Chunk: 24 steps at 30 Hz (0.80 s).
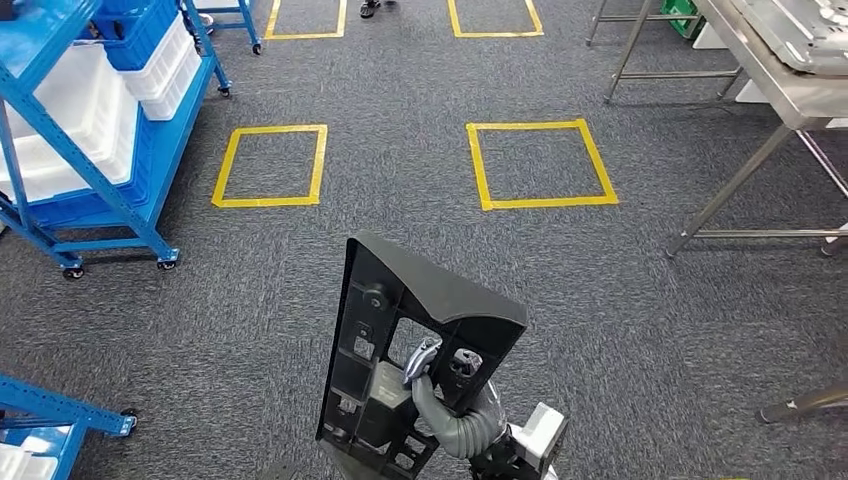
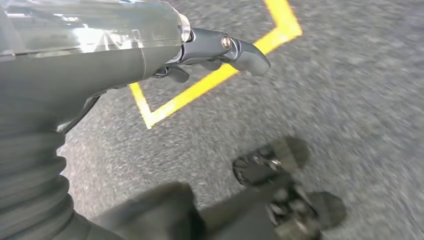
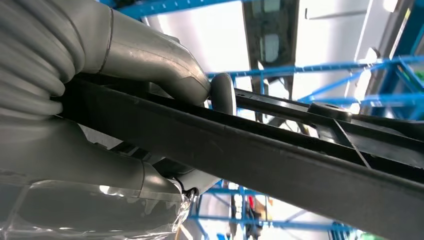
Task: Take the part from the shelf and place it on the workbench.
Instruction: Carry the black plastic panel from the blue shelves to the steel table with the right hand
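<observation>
Grey carpet lay all round, and closest in, the right hand had its fingers clamped through the black part, carried upright, off the blue shelf. Left hand hung empty, fingers loosely apart. Farther off right stood the steel desk, so the placing remained.

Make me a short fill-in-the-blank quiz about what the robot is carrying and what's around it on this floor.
1. The black part is held by the robot's ____ hand.
2. The squares taped on the carpet are ____.
3. The wheeled shelf has a ____ frame.
4. The left hand holds ____.

Missing words: right; yellow; blue; nothing
</observation>
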Tool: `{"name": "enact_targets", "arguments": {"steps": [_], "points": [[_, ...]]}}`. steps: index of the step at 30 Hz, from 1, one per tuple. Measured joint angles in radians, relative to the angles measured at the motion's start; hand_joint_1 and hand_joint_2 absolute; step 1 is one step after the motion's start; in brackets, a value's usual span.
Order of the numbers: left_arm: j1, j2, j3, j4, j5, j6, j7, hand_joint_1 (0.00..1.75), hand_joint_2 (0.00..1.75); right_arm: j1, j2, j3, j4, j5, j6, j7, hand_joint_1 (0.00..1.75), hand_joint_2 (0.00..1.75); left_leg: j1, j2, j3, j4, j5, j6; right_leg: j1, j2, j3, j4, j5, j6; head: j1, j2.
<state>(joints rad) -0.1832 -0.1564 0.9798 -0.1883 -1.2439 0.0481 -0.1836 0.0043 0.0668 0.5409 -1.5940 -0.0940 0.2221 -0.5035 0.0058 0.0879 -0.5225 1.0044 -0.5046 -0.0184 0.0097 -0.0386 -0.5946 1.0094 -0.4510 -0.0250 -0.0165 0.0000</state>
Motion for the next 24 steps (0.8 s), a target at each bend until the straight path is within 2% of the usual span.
{"name": "enact_targets", "arguments": {"steps": [2, 3, 4, 5, 6, 7, 8, 10, 11, 12, 14, 15, 17, 18, 20, 21, 22, 23, 24], "points": [[-0.007, 0.0, -0.007, -0.001, -0.003, -0.001, -0.004, 0.0, 1.75, -0.004, 0.006, -0.005, 0.004, -0.009, 0.003, -0.004, 1.36, 1.75, 0.005, -0.043, -0.031, 0.076, -0.048, -0.007, -0.007, 0.023, 0.005, -0.007, 0.005, -0.011, 0.0, 0.0], [-0.006, -0.001, -0.01, -0.001, -0.005, -0.002, -0.004, 0.0, 1.75, -0.006, 0.009, -0.008, 0.006, -0.014, 0.004, -0.003, 1.36, 1.75, 0.007, -0.063, -0.062, 0.143, -0.081, -0.009, -0.007, 0.035, 0.005, -0.008, 0.005, -0.015, 0.0, 0.0], [-0.004, -0.001, -0.013, -0.001, -0.008, -0.002, -0.001, 0.0, 1.75, -0.007, 0.013, -0.012, 0.008, -0.017, 0.005, -0.001, 1.36, 1.75, 0.008, -0.072, -0.097, 0.214, -0.109, -0.011, -0.006, 0.049, 0.005, -0.007, 0.005, -0.017, 0.0, 0.0], [0.0, -0.001, -0.015, -0.001, -0.01, -0.002, 0.005, 0.0, 1.75, -0.006, 0.015, -0.017, 0.009, -0.019, 0.005, 0.002, 1.36, 1.75, 0.008, -0.076, -0.125, 0.266, -0.123, -0.013, -0.006, 0.062, 0.005, -0.007, 0.005, -0.017, 0.0, 0.0], [0.005, -0.002, -0.016, -0.001, -0.012, -0.002, 0.014, 0.0, 1.75, -0.003, 0.016, -0.023, 0.009, -0.017, 0.005, 0.007, 1.36, 1.75, 0.008, -0.078, -0.139, 0.285, -0.117, -0.014, -0.005, 0.077, 0.006, -0.006, 0.005, -0.017, 0.0, 0.0], [0.011, -0.002, -0.017, -0.001, -0.013, -0.002, 0.025, 0.0, 1.75, 0.002, 0.016, -0.03, 0.006, -0.015, 0.004, 0.012, 1.36, 1.75, 0.008, -0.08, -0.133, 0.262, -0.09, -0.013, -0.005, 0.092, 0.008, -0.005, 0.004, -0.016, 0.0, 0.0], [0.016, -0.003, -0.017, -0.001, -0.014, -0.001, 0.039, 0.0, 1.75, 0.007, 0.016, -0.037, 0.003, -0.011, 0.004, 0.017, 1.36, 1.75, 0.009, -0.085, -0.11, 0.205, -0.05, -0.012, -0.006, 0.106, 0.01, -0.003, 0.003, -0.014, 0.0, 0.0], [0.029, -0.003, -0.018, -0.001, -0.015, 0.002, 0.064, 0.0, 1.75, 0.015, 0.016, -0.052, -0.006, -0.008, 0.004, 0.025, 1.36, 1.75, 0.012, -0.123, -0.052, 0.068, 0.012, -0.008, -0.006, 0.133, 0.011, 0.004, -0.001, -0.006, 0.0, 0.0], [0.036, -0.004, -0.018, -0.001, -0.014, 0.004, 0.077, 0.0, 1.75, 0.019, 0.016, -0.059, -0.011, -0.007, 0.005, 0.027, 1.36, 1.75, 0.013, -0.141, -0.034, 0.027, 0.023, -0.005, -0.007, 0.144, 0.008, 0.007, -0.002, -0.001, 0.0, 0.0], [0.042, -0.004, -0.017, -0.001, -0.011, 0.006, 0.09, 0.0, 1.75, 0.026, 0.016, -0.066, -0.016, -0.005, 0.006, 0.029, 1.36, 1.75, 0.013, -0.153, -0.025, 0.008, 0.022, -0.001, -0.009, 0.153, 0.005, 0.008, -0.002, 0.006, 0.0, 0.0], [0.049, -0.007, -0.016, -0.001, 0.002, 0.008, 0.117, 0.0, 1.75, 0.043, 0.017, -0.083, -0.028, 0.003, 0.012, 0.032, 1.36, 1.75, 0.01, -0.144, -0.022, 0.002, 0.023, 0.011, -0.012, 0.169, 0.0, 0.006, 0.0, 0.02, 0.0, 0.0], [0.05, -0.008, -0.014, -0.001, 0.009, 0.008, 0.127, 0.0, 1.75, 0.052, 0.017, -0.091, -0.035, 0.009, 0.016, 0.034, 1.36, 1.75, 0.011, -0.135, -0.02, -0.003, 0.026, 0.018, -0.012, 0.158, -0.002, 0.011, -0.005, 0.025, 0.0, 0.0], [0.055, -0.011, -0.009, -0.001, 0.025, 0.009, 0.139, 0.0, 1.75, 0.062, 0.017, -0.102, -0.046, 0.021, 0.023, 0.037, 1.36, 1.75, 0.012, -0.112, -0.016, -0.012, 0.031, 0.03, -0.01, 0.108, -0.029, 0.067, -0.042, 0.033, 0.0, 0.0], [0.058, -0.012, -0.005, -0.001, 0.032, 0.01, 0.141, 0.0, 1.75, 0.064, 0.017, -0.105, -0.051, 0.026, 0.025, 0.039, 1.36, 1.75, 0.009, -0.099, -0.016, -0.014, 0.031, 0.034, -0.011, 0.077, -0.057, 0.126, -0.073, 0.035, 0.0, 0.0], [0.062, -0.012, 0.005, -0.001, 0.041, 0.012, 0.14, 0.0, 1.75, 0.068, 0.016, -0.112, -0.057, 0.034, 0.028, 0.04, 1.36, 1.75, 0.006, -0.071, -0.015, -0.013, 0.028, 0.037, -0.016, 0.051, -0.121, 0.255, -0.126, 0.04, 0.0, 0.0], [0.063, -0.013, 0.008, -0.001, 0.042, 0.014, 0.136, 0.0, 1.75, 0.072, 0.016, -0.115, -0.061, 0.039, 0.029, 0.04, 1.36, 1.75, 0.005, -0.058, -0.014, -0.013, 0.026, 0.037, -0.018, 0.047, -0.138, 0.288, -0.129, 0.042, 0.0, 0.0], [0.065, -0.014, 0.01, -0.001, 0.042, 0.015, 0.13, 0.0, 1.75, 0.075, 0.016, -0.119, -0.064, 0.043, 0.03, 0.04, 1.36, 1.75, 0.005, -0.046, -0.012, -0.013, 0.024, 0.036, -0.019, 0.043, -0.134, 0.28, -0.113, 0.042, 0.0, 0.0], [0.067, -0.016, 0.011, -0.001, 0.042, 0.016, 0.122, 0.0, 1.75, 0.077, 0.015, -0.122, -0.069, 0.046, 0.032, 0.04, 1.36, 1.75, 0.004, -0.034, -0.009, -0.013, 0.021, 0.035, -0.019, 0.036, -0.109, 0.23, -0.082, 0.041, 0.0, 0.0], [0.069, -0.019, 0.012, -0.001, 0.041, 0.017, 0.113, 0.0, 1.75, 0.078, 0.015, -0.125, -0.076, 0.049, 0.034, 0.04, 1.36, 1.75, 0.004, -0.023, -0.004, -0.013, 0.018, 0.032, -0.018, 0.019, -0.07, 0.155, -0.047, 0.038, 0.0, 0.0]]}}
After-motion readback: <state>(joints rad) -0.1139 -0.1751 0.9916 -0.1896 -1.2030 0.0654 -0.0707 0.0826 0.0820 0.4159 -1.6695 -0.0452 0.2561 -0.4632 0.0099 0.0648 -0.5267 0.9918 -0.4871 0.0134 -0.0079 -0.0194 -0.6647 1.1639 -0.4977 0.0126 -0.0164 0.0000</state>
